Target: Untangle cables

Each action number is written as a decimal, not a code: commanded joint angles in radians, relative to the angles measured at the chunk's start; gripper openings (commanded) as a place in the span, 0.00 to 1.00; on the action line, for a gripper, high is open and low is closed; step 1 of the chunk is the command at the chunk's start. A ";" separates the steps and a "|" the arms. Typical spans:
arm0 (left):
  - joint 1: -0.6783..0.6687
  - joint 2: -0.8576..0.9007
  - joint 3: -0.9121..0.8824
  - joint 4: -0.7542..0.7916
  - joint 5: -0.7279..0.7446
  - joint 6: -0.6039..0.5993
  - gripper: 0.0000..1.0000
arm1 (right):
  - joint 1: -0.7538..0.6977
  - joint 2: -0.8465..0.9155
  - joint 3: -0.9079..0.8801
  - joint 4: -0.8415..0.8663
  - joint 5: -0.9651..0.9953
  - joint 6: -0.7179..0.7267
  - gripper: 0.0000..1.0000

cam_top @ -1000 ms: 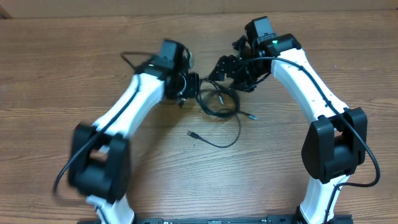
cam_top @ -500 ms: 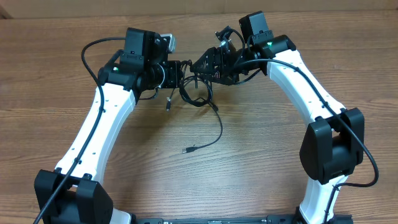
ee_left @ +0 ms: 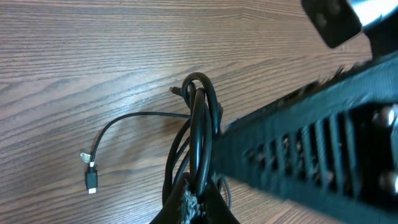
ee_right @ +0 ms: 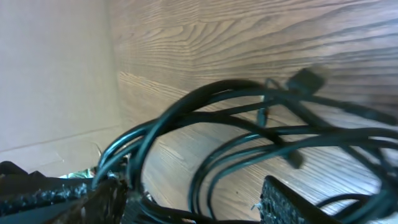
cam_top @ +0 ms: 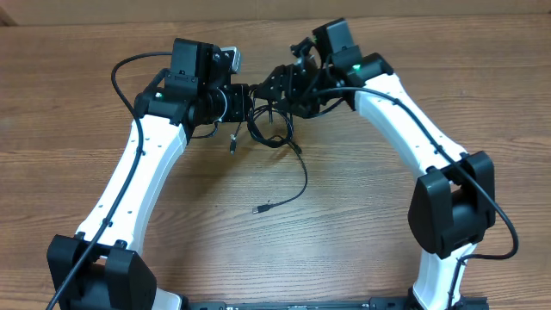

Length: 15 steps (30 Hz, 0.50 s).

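Two grippers on one knot of cables point(cam_top: 277, 138)

The left gripper point(cam_top: 247, 96) is clamped tight on the cables, and their black loops bunch just beside it, on its right and a little nearer the robot. The right gripper point(cam_top: 275, 86) sits just right of the left gripper, jaws standing apart, with several strands running between its fingers point(ee_right: 283, 202) unpinched. One thin strand trails away from the left gripper toward the robot's base, ending well apart from it in a small plug point(cam_top: 261, 208) on the wooden table point(cam_top: 362, 232)

My right gripper point(cam_top: 269, 90) slid left onto the thin black cable bundle point(cam_top: 270, 131) — jaws narrowing around its loops.
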 commanded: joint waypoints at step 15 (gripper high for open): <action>-0.004 0.005 0.006 -0.003 0.015 -0.007 0.04 | 0.013 0.077 -0.011 -0.075 0.149 0.063 0.57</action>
